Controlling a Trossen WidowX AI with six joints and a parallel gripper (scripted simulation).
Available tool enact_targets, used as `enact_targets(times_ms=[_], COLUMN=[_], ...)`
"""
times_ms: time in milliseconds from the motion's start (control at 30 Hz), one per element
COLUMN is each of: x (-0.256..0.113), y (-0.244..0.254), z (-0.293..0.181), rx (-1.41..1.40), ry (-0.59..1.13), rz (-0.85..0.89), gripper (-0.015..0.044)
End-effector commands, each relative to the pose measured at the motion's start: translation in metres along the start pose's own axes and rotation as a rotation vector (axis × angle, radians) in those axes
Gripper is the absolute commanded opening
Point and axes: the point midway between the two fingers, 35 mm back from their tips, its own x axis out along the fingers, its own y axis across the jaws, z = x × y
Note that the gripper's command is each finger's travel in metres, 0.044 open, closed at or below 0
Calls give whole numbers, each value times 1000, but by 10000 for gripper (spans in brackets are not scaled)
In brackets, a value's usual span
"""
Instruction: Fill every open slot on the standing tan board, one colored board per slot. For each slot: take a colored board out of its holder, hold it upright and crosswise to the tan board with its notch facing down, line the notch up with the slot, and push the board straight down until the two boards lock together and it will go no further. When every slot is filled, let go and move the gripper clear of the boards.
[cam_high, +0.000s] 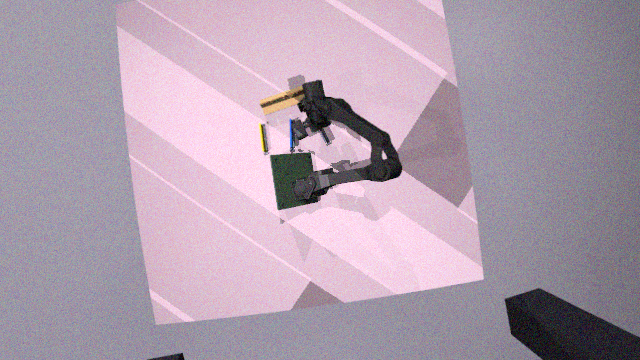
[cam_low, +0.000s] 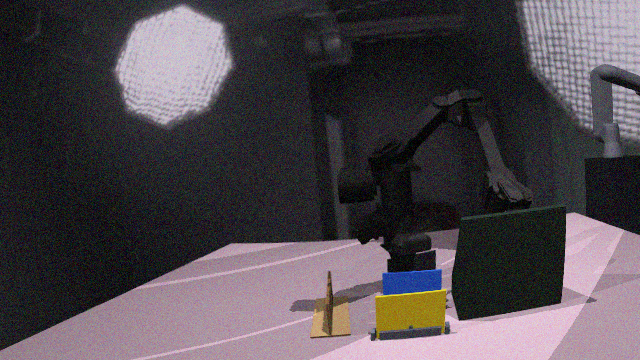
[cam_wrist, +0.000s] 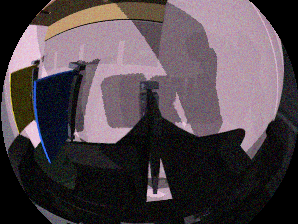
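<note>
Board stock looks thin, flat and stiff, so you can probably expect the black board (cam_high: 326, 136) (cam_low: 428, 260) (cam_wrist: 152, 102) to be light and to keep its shape, though a sideways wrench could chip its edges or spoil the notch. It stands upright at its holder, behind the blue board (cam_high: 291, 134) (cam_low: 412, 282) (cam_wrist: 55, 107) and the yellow board (cam_high: 262, 138) (cam_low: 410, 312) (cam_wrist: 21, 97) in the exterior view. All three are apart from the tan board (cam_high: 282, 97) (cam_low: 329, 305) (cam_wrist: 100, 21), which waits upright on its base.

Your gripper (cam_high: 317, 123) (cam_low: 404, 261) (cam_wrist: 150, 119) is clenched on the black board, a finger against each broad face. That is a sensible place to take it: the faces give the pads area, and a hold high and near mid-length should limit swinging. Smooth faces may slip, so lift straight before you turn. You can't judge the depth of the bite from these views.

Your arm arches up from its base and over, wrist bent so the fingers point down at the board. The wrist sits close beside the tan board; watch that clearance when you raise and turn.
</note>
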Motion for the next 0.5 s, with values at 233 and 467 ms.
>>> enact_targets(times_ms=[233,467], x=[-9,-24], y=[0,0], z=[0,0], rx=[-3,-3], ry=[1,1], rz=[-3,-3], gripper=[0,0])
